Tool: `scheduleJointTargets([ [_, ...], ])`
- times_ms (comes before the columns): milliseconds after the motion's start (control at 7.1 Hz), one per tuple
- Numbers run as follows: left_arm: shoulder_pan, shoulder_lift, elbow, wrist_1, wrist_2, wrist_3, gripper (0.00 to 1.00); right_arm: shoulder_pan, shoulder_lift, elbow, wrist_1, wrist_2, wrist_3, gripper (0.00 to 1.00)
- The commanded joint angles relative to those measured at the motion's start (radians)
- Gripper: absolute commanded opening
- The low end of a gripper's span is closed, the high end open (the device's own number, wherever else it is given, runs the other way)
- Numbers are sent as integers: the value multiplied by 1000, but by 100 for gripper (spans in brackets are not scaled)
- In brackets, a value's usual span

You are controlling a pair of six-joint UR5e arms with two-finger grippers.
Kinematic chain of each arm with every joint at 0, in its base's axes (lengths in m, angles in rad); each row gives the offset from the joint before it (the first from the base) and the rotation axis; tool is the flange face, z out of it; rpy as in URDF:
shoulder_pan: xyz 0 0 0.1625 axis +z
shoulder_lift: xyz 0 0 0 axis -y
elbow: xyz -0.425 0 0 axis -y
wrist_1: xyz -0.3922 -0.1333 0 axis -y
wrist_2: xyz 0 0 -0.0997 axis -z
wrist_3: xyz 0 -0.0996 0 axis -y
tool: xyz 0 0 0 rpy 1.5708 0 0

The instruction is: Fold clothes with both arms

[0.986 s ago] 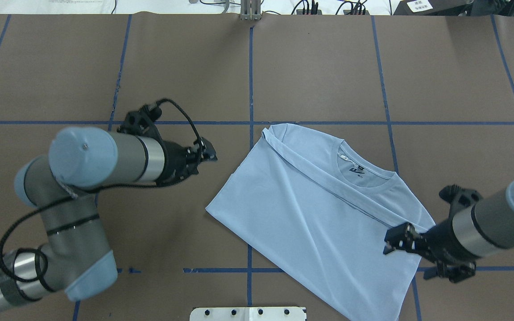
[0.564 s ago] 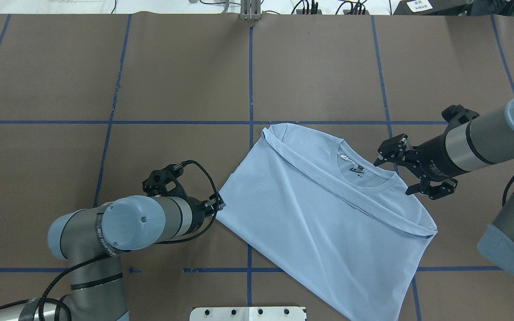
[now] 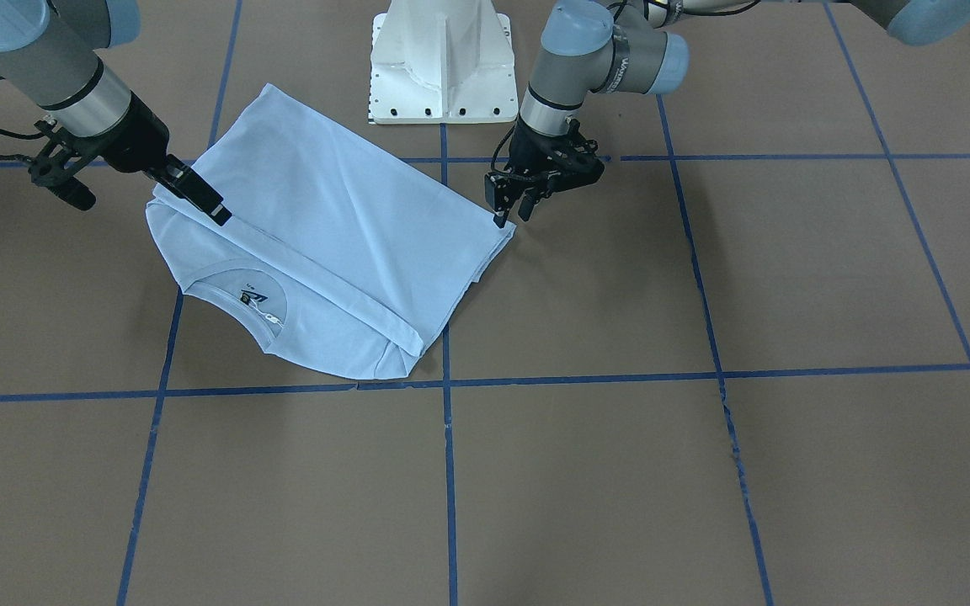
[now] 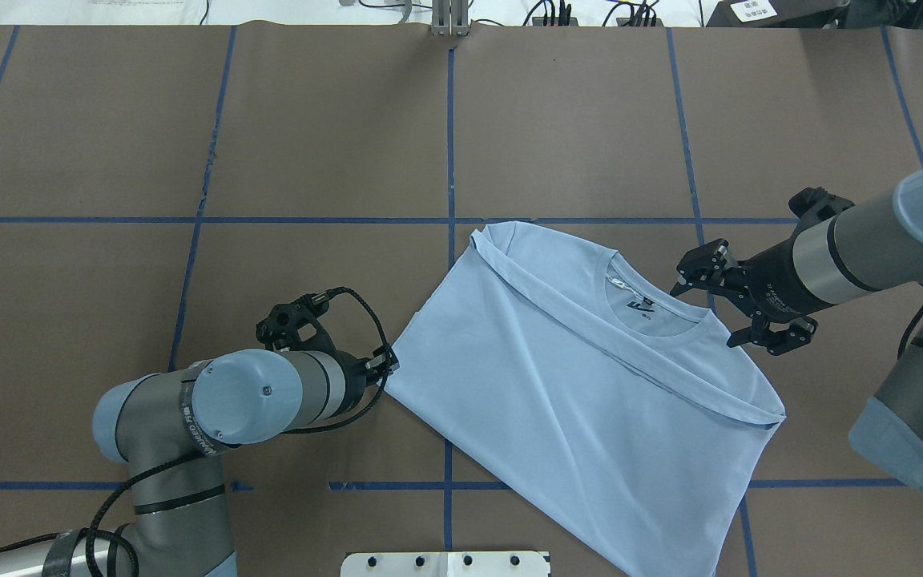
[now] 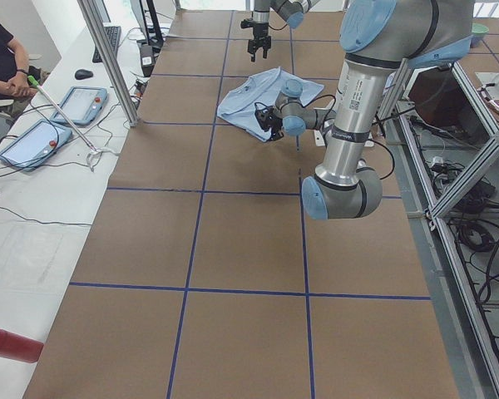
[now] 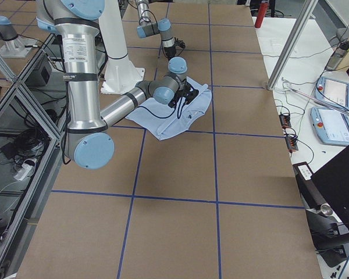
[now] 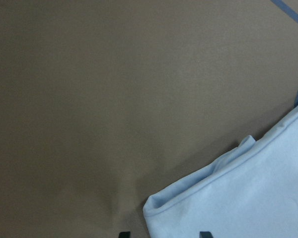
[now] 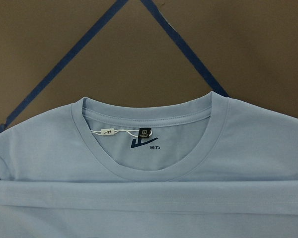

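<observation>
The light blue T-shirt (image 4: 574, 393) lies folded on the brown table, collar (image 4: 647, 308) up and to the right, its chest print hidden. My left gripper (image 4: 392, 362) is low at the shirt's left corner. In the left wrist view that corner (image 7: 161, 206) lies between my two spread fingertips, so the gripper is open and empty. My right gripper (image 4: 704, 314) hovers open and empty above the shoulder, just right of the collar. The right wrist view looks straight down on the collar (image 8: 149, 172) and its label (image 8: 144, 133) and shows no fingers.
The white pedestal base (image 4: 445, 563) stands at the near edge, just below the shirt's hem. Blue tape lines (image 4: 451, 144) grid the table. A metal post (image 4: 451, 20) and cables lie at the far edge. An operator (image 5: 4, 58) sits beside tablets beyond the far side.
My left gripper swung down from the open table to the shirt's left corner. My right gripper left the lower right sleeve fold and moved up beside the collar. The shirt has not moved.
</observation>
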Motion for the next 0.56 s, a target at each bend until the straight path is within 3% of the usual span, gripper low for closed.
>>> scheduleJointTargets([
  [0, -3, -7, 14, -3, 0, 1, 49, -10, 0, -5, -1, 0, 0, 100],
  [282, -3, -24, 39, -5, 0, 3, 42, -10, -3, -10, -1, 0, 0, 100],
  [423, -3, -27, 40, -3, 0, 1, 21, -10, -2, -10, -1, 0, 0, 100],
])
